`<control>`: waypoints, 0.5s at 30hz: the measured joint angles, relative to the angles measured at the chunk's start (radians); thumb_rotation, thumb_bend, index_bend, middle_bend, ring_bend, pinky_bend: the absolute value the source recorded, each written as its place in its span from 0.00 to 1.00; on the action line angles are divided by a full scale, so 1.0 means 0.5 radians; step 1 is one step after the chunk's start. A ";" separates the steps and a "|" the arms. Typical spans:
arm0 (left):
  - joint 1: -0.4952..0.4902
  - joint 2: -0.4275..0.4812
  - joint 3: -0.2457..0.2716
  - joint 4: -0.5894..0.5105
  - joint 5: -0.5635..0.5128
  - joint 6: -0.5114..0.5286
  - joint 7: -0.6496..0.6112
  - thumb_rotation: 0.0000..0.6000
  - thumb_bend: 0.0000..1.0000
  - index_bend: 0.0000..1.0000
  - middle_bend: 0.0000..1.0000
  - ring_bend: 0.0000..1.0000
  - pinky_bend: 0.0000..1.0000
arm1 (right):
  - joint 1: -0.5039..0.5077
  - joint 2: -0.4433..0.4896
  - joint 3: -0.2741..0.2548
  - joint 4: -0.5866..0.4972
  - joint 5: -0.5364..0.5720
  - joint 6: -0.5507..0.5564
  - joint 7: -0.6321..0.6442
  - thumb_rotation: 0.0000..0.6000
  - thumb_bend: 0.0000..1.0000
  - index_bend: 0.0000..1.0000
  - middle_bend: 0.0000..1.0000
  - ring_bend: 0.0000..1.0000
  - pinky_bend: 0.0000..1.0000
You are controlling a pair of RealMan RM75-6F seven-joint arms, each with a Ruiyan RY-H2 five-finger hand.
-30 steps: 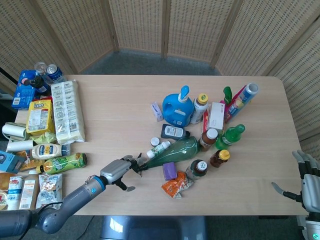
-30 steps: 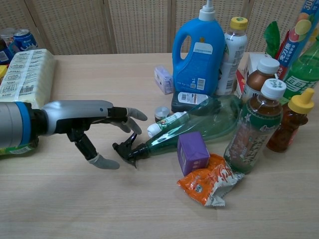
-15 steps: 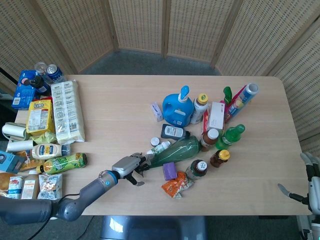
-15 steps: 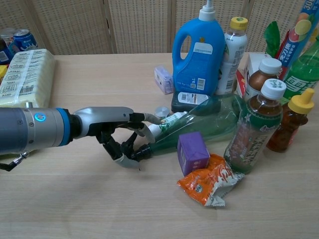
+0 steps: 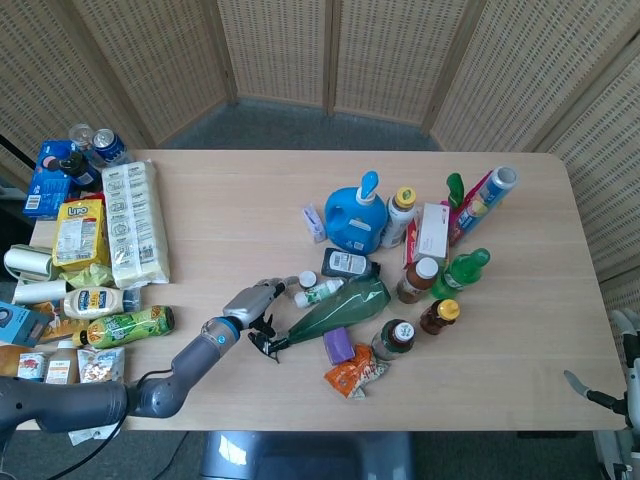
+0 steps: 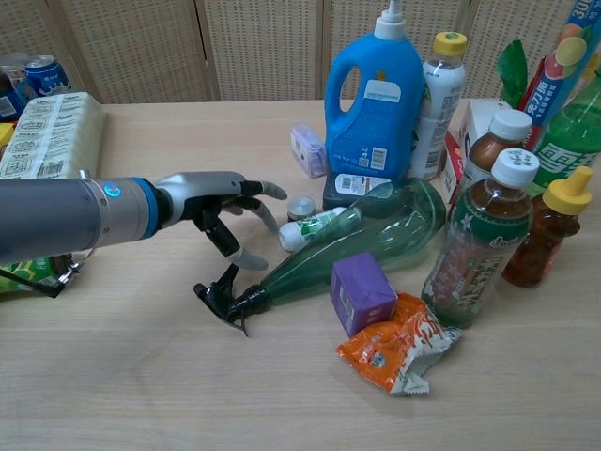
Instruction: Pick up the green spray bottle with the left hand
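Lying on its side, the green spray bottle (image 6: 352, 244) rests on the surface (image 6: 141, 376) just ahead of the left hand (image 6: 221, 211) and slightly toward the robot from it. Its long axis runs on a slant: the black trigger head (image 6: 218, 299) points back toward the robot, below the fingertips (image 6: 252, 259), while the fat green body stretches away past the hand into the cluster of upright bottles. A small white bottle (image 6: 315, 228) lies just beyond the fingers, alongside the spray bottle's neck, and a purple box (image 6: 362, 293) sits against the body on the robot's side.

The left hand holds nothing; its fingers are spread and partly curled, with a gap showing between them and the neck in the chest view. It seems poised above the narrow neck, the likeliest place to wrap.

The right hand (image 5: 625, 385) shows only at the far edge of the head view, well apart from the bottle; it is open. The left is by far the nearer.
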 measured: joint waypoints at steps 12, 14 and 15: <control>0.174 0.269 -0.024 -0.402 0.279 0.198 -0.133 1.00 0.28 0.00 0.04 0.05 0.00 | -0.003 -0.014 0.007 0.001 -0.024 0.009 0.007 0.82 0.04 0.00 0.00 0.00 0.00; 0.203 0.303 -0.007 -0.481 0.387 0.204 -0.162 1.00 0.28 0.00 0.05 0.05 0.00 | -0.004 -0.013 0.008 0.001 -0.028 0.010 0.007 0.82 0.04 0.00 0.00 0.00 0.00; 0.214 0.317 0.002 -0.515 0.430 0.204 -0.175 1.00 0.28 0.00 0.05 0.05 0.00 | -0.004 -0.012 0.008 0.000 -0.030 0.011 0.007 0.82 0.04 0.00 0.00 0.00 0.00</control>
